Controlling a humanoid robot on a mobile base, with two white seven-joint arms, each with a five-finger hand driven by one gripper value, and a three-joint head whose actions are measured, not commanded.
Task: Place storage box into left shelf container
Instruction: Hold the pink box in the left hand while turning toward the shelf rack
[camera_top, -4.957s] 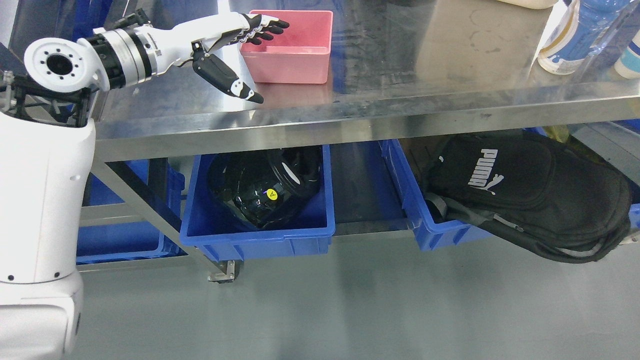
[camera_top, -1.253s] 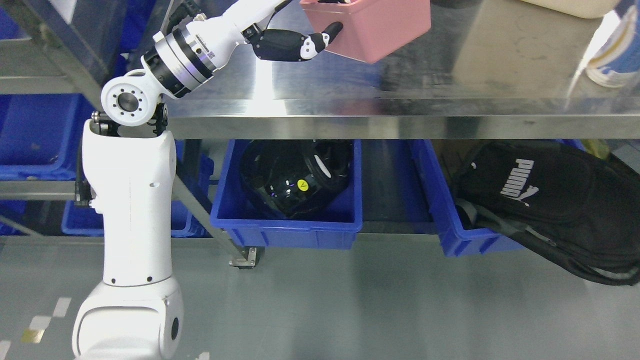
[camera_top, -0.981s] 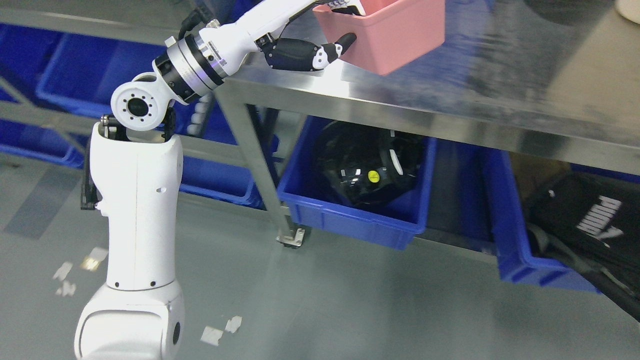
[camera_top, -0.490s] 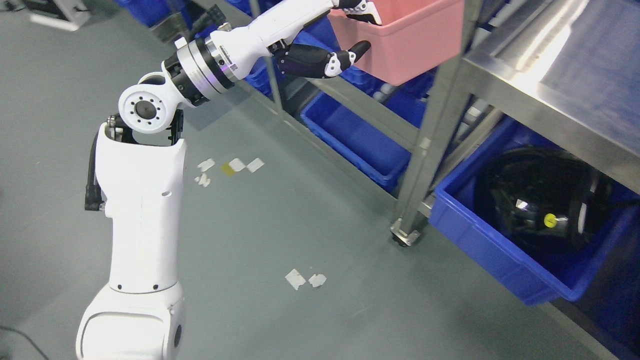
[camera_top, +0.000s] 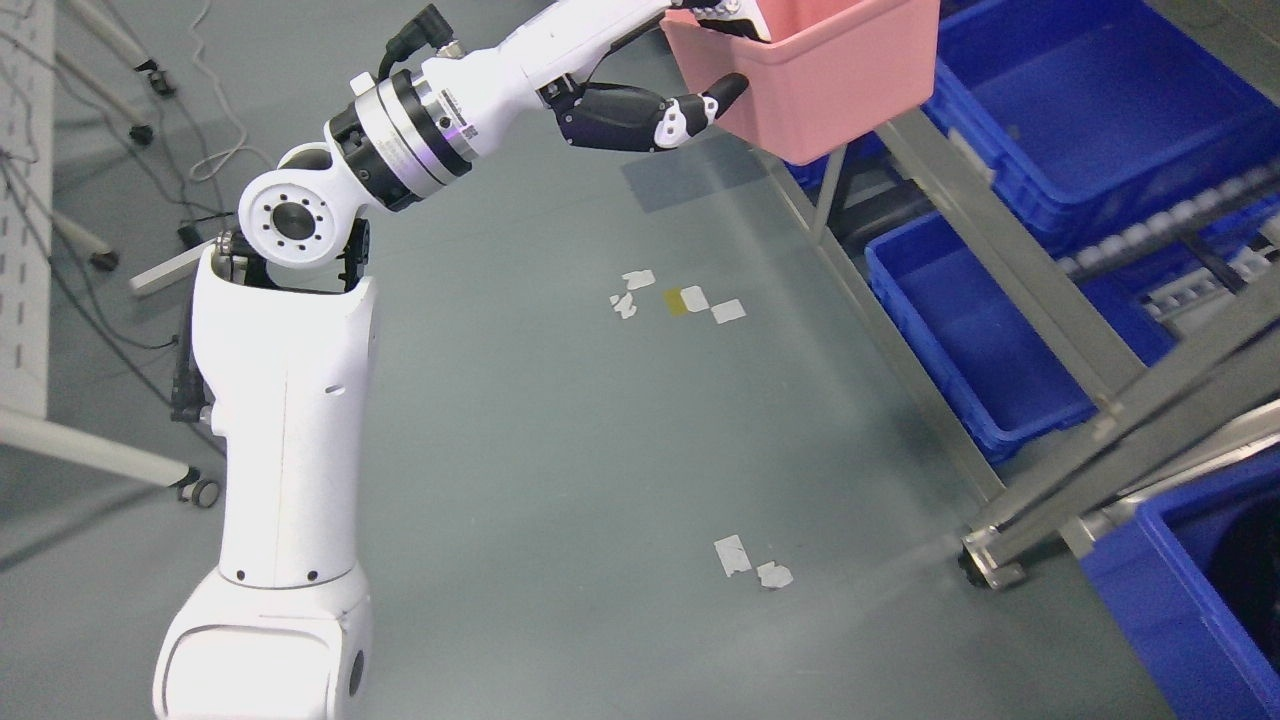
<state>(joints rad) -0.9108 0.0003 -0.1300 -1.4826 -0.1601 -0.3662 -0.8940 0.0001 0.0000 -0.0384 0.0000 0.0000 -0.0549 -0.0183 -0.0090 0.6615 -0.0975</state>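
The left hand (camera_top: 700, 70) grips the pink storage box (camera_top: 820, 80) by its wall, thumb outside, carried in the air just left of the shelf's blue container (camera_top: 1080, 110). Pickup looks done; placing remains.

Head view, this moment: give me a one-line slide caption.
Left robot hand carries the pink storage box in the air beside a metal shelf stocked with blue bins.
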